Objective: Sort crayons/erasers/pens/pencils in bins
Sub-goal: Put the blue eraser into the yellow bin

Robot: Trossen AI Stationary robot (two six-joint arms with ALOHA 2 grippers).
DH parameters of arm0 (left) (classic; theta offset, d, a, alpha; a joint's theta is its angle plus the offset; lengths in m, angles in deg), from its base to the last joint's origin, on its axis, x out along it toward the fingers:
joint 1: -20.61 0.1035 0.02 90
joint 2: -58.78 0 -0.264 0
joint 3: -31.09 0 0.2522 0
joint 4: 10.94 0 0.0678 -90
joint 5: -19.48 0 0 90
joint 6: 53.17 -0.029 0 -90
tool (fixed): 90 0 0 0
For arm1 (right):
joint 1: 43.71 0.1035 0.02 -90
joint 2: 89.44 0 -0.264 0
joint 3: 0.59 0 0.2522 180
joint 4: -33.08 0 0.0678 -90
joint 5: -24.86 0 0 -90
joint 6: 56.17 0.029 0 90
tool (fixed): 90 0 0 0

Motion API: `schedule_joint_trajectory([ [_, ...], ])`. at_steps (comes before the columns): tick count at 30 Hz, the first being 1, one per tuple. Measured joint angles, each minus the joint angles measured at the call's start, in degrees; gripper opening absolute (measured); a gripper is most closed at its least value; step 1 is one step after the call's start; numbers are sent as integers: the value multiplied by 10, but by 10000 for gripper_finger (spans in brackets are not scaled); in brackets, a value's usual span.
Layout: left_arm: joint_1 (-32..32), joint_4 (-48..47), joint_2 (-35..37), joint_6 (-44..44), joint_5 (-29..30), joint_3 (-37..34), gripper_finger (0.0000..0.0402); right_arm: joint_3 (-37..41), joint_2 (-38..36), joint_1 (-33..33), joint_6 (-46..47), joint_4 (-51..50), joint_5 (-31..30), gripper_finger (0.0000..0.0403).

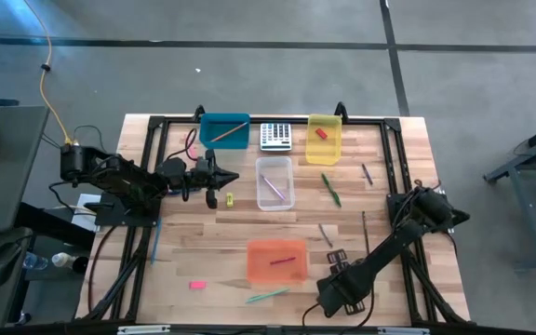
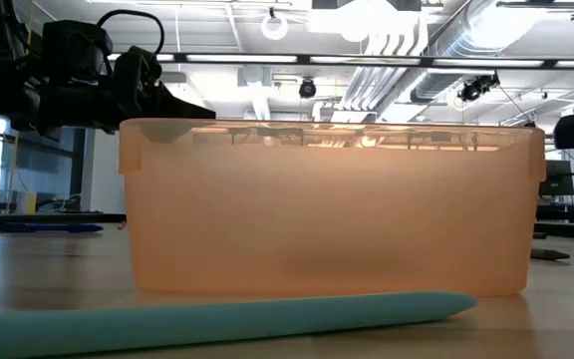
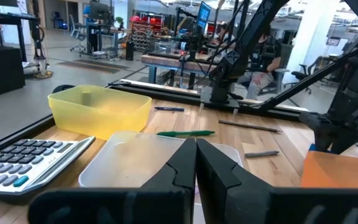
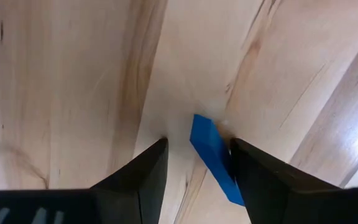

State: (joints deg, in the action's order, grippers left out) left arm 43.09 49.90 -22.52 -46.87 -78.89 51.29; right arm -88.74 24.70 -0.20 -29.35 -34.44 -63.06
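My right gripper (image 4: 194, 171) points down at the table near its near edge (image 1: 342, 287). It is open, with a blue eraser (image 4: 211, 154) lying flat on the wood between its fingers, closer to one finger. My left gripper (image 3: 196, 163) is shut and empty. It hovers left of the clear bin (image 1: 274, 183), which holds a purple pen. A yellow-green eraser (image 1: 229, 198) lies below it. The teal bin (image 1: 223, 130) holds a tan pencil, the yellow bin (image 1: 325, 140) a red eraser, and the orange bin (image 1: 276, 261) a dark red crayon. My right gripper comes from above, pointing down, with a finger on each side of the blue eraser. One finger (image 4: 253, 177) stands right against the eraser's long side (image 4: 225, 174), and I cannot tell whether it touches. The eraser lies flat on the table.
A calculator (image 1: 275, 136) sits between the teal and yellow bins. A green pen (image 1: 330, 189), dark thin sticks (image 1: 364, 223), a pink eraser (image 1: 196, 285), a blue pen (image 1: 154, 244) and a teal stick (image 2: 217, 321) by the near edge lie loose on the wood.
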Motion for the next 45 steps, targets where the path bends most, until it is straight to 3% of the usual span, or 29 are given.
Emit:
schedule_joint_trajectory([
  [5, 0, 0, 0, 1, 0, 0, 0, -2, 0, 0, 8, -2, 4, 135],
  [13, 0, 0, 0, 1, 0, 0, 0, 1, -8, -7, 21, -12, 3, 16],
  [22, 0, 0, 0, 1, 0, 0, 0, 3, -57, -71, 44, -116, -23, 14],
  [31, 0, -2, 0, 1, 0, 0, 0, 4, -216, -257, 14, -100, -166, 4],
  [37, 0, -2, 0, -1, 1, 0, 0, 3, -276, -465, 16, -78, -158, 4],
  [41, 0, -2, 0, -2, 1, 0, 0, 3, -260, -609, -82, -39, -154, 4],
  [45, 0, -2, 0, -5, 2, 0, 0, 3, -212, -741, -166, 44, -71, 4],
])
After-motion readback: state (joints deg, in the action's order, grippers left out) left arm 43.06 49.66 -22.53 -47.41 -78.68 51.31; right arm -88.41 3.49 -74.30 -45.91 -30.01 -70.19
